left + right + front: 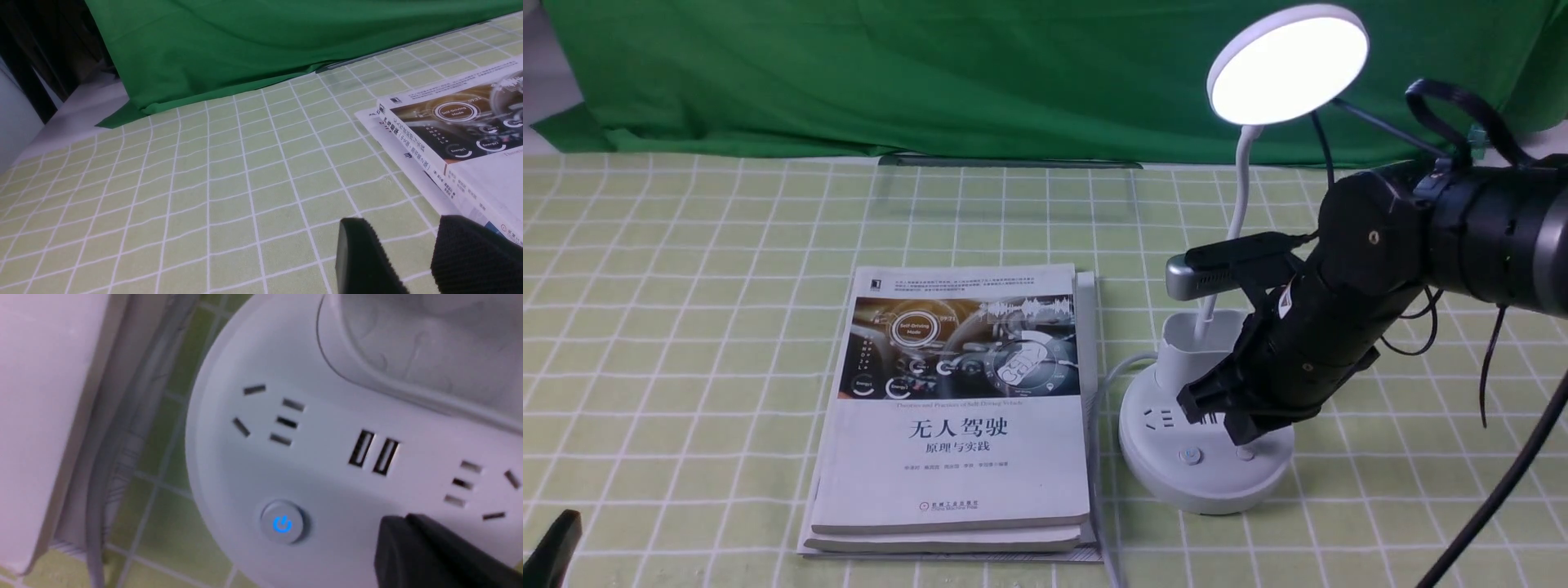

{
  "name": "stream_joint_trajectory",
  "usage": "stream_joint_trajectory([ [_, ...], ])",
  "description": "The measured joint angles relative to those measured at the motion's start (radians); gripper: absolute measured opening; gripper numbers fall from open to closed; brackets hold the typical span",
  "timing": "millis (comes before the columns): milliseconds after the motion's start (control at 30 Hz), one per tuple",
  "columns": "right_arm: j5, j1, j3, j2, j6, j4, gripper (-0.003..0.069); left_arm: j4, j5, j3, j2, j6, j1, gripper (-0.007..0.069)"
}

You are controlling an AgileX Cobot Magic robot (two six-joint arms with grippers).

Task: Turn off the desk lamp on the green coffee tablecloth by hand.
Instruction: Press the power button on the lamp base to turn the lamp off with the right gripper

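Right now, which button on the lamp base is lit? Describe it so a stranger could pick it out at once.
Find the desk lamp with the glowing disc head, right of the book stack. On the front of its round white base sit two small round buttons. It is the left button, carrying a blue power symbol; the right gripper hangs over the other.

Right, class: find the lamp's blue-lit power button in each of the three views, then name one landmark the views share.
Front view: the power button sits on the near side of the lamp base, lower right of the picture's centre.
Left wrist view: not in it.
Right wrist view: glowing blue, below the picture's middle, near the base's rim.
Shared landmark: the green grid tablecloth, visible in all three.
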Motion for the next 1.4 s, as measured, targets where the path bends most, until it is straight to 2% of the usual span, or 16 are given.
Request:
stream_joint_trajectory([
  [300,0.004,-0.002,-0.021,0.035,-0.007,-0.001,0.0047,0.000,0.000,0.000,0.000,0.000,0.000,0.0243],
  [667,0.005,-0.002,-0.008,-0.084,-0.010,-0.025,0.0047,0.000,0.000,0.000,0.000,0.000,0.000,0.0243],
  [1067,0.001,0.002,0.012,0.015,-0.007,-0.011,0.0047,0.000,-0.001,0.000,0.000,0.000,0.000,0.0243],
  [1400,0.008,0.007,0.016,-0.011,-0.007,-0.023,0.0047,0.000,-0.001,0.000,0.000,0.000,0.000,0.0243],
])
